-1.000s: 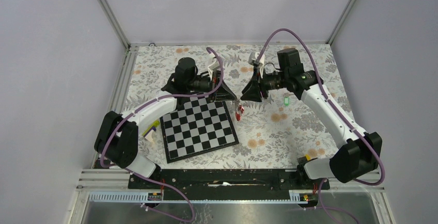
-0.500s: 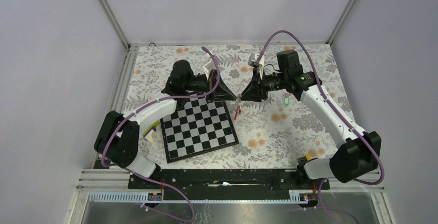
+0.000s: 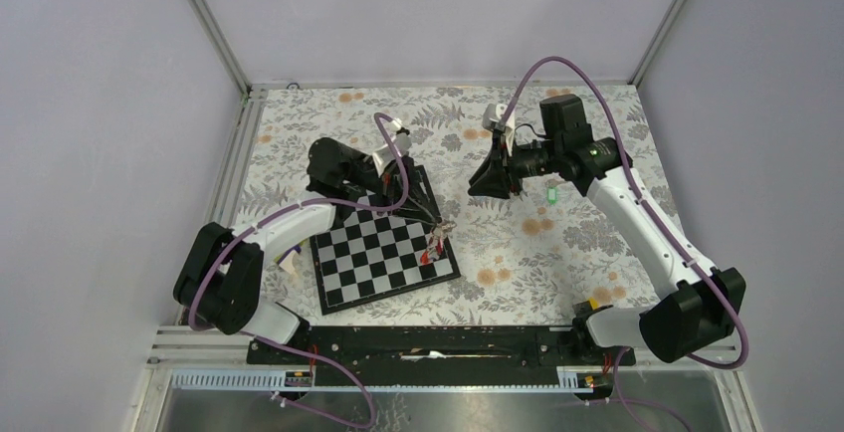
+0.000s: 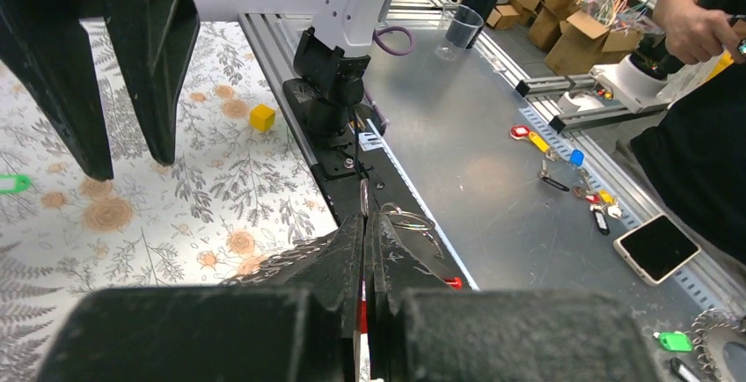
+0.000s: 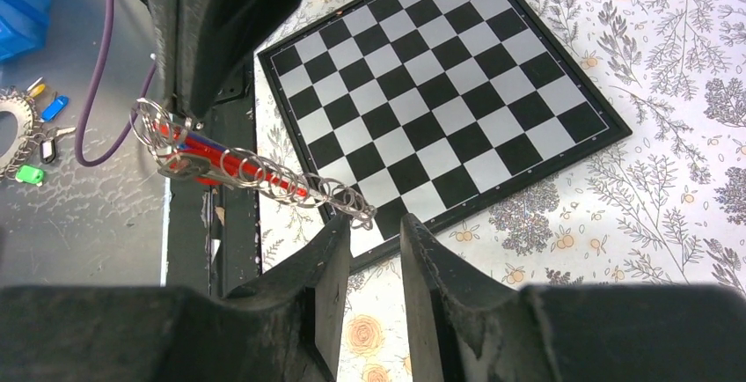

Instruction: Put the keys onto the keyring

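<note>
The black-and-white chessboard [image 3: 383,253] lies left of centre. Above its right edge the left gripper [image 4: 363,224] is clamped on the red keyring with its chain of steel rings [image 5: 229,166]. The right gripper [image 5: 376,224], narrowly parted and empty, stands apart, farther right. Probable faults: the dangling chain swings clear of the right fingers, or it slips from the thin pinch. The small green-headed key [image 3: 550,194] lies on the table, unthreaded.

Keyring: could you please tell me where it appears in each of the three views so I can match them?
Top external: the keyring hangs from the left gripper over the chessboard's right edge.
Left wrist: the keyring pokes out at centre as a wire ring beside the shut fingers.
Right wrist: the keyring dangles left of centre, above the right gripper, left of the chessboard.
Shared landmark: the floral tablecloth, in all three views.
</note>
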You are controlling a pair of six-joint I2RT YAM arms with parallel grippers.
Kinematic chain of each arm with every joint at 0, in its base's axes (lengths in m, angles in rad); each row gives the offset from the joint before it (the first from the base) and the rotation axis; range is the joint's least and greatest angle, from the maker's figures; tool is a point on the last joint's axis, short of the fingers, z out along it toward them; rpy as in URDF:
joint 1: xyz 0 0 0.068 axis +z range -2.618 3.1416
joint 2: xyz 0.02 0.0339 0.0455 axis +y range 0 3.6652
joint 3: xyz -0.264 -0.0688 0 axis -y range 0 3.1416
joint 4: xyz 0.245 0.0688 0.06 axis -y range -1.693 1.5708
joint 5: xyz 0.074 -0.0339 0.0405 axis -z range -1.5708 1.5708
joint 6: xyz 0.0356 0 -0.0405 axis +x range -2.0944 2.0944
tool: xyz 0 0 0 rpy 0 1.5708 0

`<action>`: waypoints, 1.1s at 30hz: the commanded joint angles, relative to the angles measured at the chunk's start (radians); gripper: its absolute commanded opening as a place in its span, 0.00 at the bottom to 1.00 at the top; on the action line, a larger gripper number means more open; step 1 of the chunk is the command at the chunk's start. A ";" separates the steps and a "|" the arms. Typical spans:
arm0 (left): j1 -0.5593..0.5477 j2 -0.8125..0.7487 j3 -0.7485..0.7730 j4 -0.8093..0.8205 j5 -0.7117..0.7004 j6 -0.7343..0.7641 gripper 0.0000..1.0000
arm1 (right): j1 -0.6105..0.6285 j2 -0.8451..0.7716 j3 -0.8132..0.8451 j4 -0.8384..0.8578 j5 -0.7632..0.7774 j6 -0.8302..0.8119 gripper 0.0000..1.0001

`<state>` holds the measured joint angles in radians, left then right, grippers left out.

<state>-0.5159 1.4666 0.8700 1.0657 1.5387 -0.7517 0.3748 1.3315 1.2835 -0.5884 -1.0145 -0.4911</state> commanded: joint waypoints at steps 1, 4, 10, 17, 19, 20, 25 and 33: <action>0.005 -0.048 -0.007 0.321 0.114 -0.168 0.00 | -0.004 -0.031 -0.008 -0.003 -0.037 -0.011 0.35; 0.005 -0.051 -0.009 0.406 0.121 -0.218 0.00 | -0.002 -0.026 -0.009 0.001 -0.047 -0.003 0.36; 0.005 -0.058 -0.021 0.445 0.134 -0.221 0.00 | -0.004 -0.010 -0.011 0.019 -0.063 0.018 0.37; 0.007 -0.060 -0.026 0.448 0.133 -0.212 0.00 | -0.004 0.004 -0.027 0.048 -0.072 0.043 0.38; 0.006 -0.058 -0.029 0.450 0.132 -0.203 0.00 | -0.002 0.006 -0.026 0.056 -0.075 0.049 0.38; 0.007 -0.056 -0.030 0.453 0.129 -0.201 0.00 | -0.001 0.008 -0.025 0.059 -0.075 0.055 0.38; 0.029 -0.051 -0.045 0.453 0.054 -0.189 0.00 | 0.002 0.006 -0.014 0.062 -0.067 0.068 0.37; 0.113 -0.082 -0.031 0.140 -0.168 -0.058 0.00 | 0.018 -0.002 0.006 0.062 -0.070 0.085 0.36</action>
<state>-0.4381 1.4387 0.8139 1.3750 1.5093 -0.9268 0.3782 1.3407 1.2572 -0.5545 -1.0431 -0.4309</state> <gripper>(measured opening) 0.012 0.367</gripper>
